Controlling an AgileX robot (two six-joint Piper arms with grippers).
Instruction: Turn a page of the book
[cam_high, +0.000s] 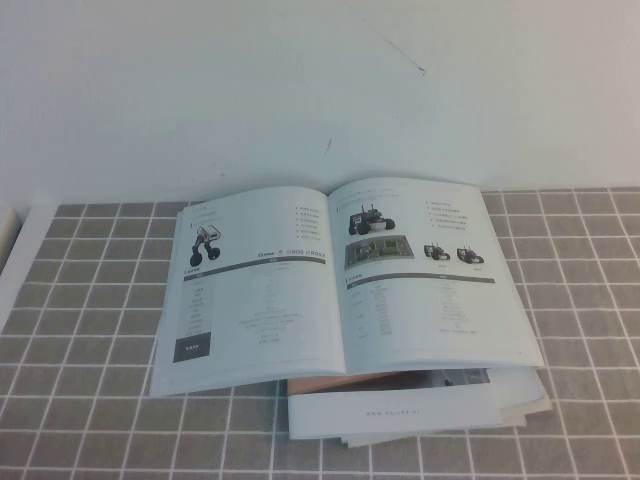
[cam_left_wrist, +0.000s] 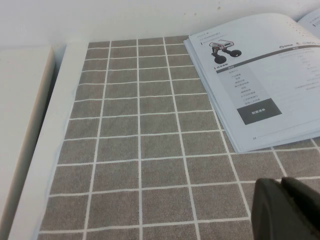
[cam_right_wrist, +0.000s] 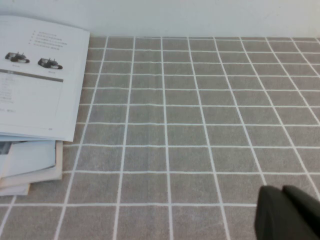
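Observation:
The book (cam_high: 340, 275) lies open and flat on the checked cloth, on top of white-and-orange booklets (cam_high: 400, 405). Its right-hand page (cam_high: 430, 270) shows dark wheeled robots, a green picture and a table. Its left-hand page (cam_high: 255, 285) shows a wheeled robot and text. The book's left part shows in the left wrist view (cam_left_wrist: 265, 80), its right edge in the right wrist view (cam_right_wrist: 40, 80). My left gripper (cam_left_wrist: 281, 184) is shut and empty over bare cloth, apart from the book. My right gripper (cam_right_wrist: 283, 190) is shut and empty over bare cloth, apart from the book. Neither arm shows in the high view.
The grey checked cloth (cam_high: 90, 330) covers the table. A white wall (cam_high: 300, 90) stands behind it. A white ledge (cam_left_wrist: 30, 130) runs along the cloth's left edge. Bare cloth (cam_right_wrist: 200, 110) lies to the right of the book.

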